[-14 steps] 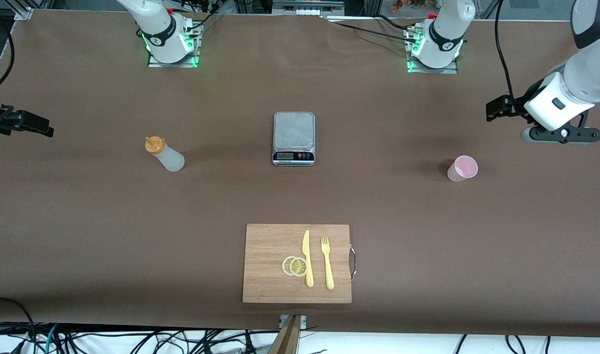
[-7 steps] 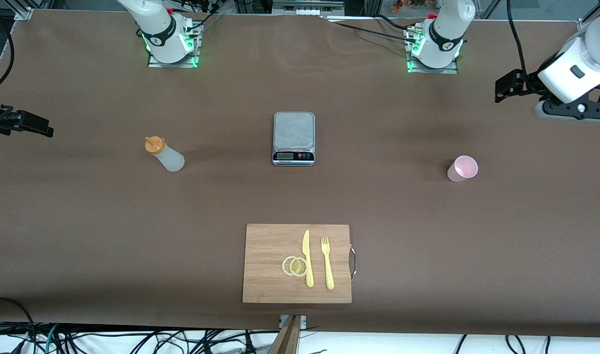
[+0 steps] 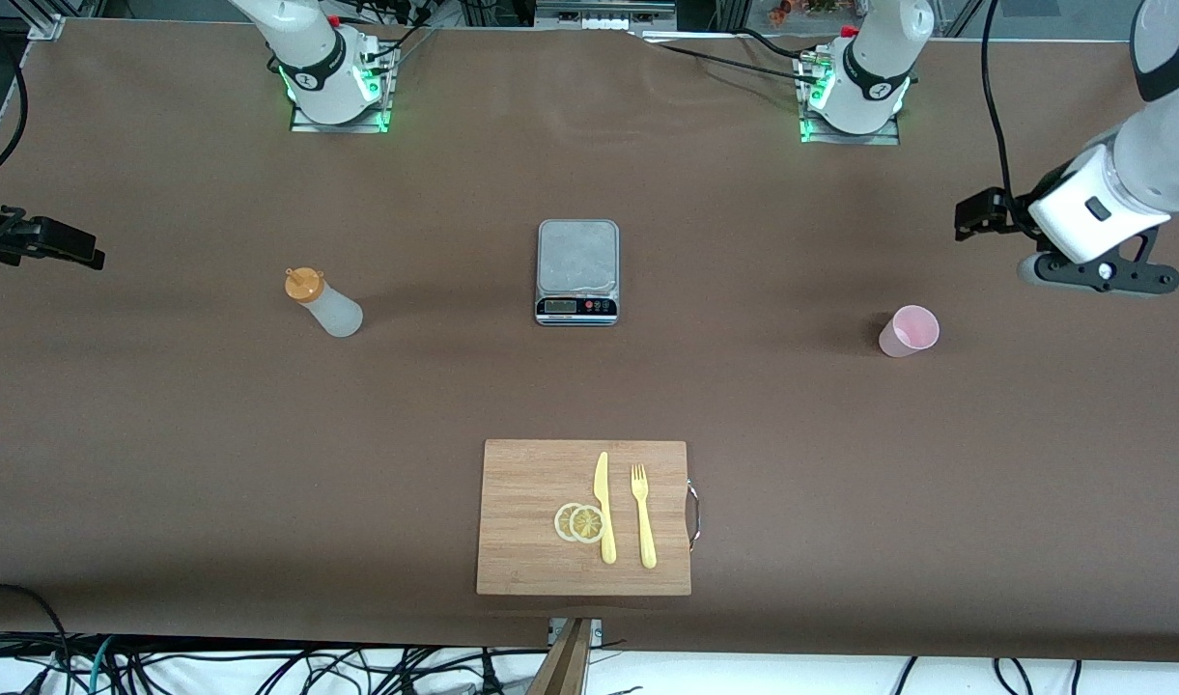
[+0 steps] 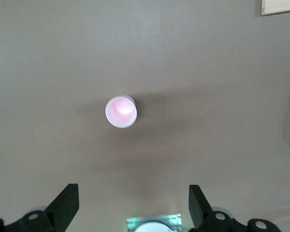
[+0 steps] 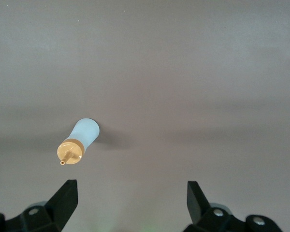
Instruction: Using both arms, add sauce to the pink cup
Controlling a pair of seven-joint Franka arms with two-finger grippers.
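Left gripper [image 4: 130,205] is seen with fingers spread wide, nothing held, hung in the air over bare table at the left arm's end. Right gripper [image 5: 128,203] is likewise spread and empty, over the table at the right arm's end; in the front view only its black camera mount shows at the frame edge.

Landmark: scale [image 3: 577,271], mid-table. Pink cup [image 3: 909,331] is stood upright toward the left arm's end from the scale, slightly nearer the front camera, well apart from it. In the left wrist view the cup [image 4: 121,111] is seen from above with its mouth open and bare table all round. Sauce bottle [image 3: 323,303] is stood toward the right arm's end from the scale, also well apart, orange cap on; open table on every side of it in the right wrist view [image 5: 79,142].

Left arm is seen reaching in from the table's end, wrist turned down. Right arm is mostly out of frame.

Cutting board [image 3: 584,516] is laid nearer the front camera than the scale, close to the table edge, carrying a yellow knife [image 3: 603,507], yellow fork [image 3: 643,514] and two lemon slices [image 3: 579,522]. Nothing is placed between either gripper and its nearest item.
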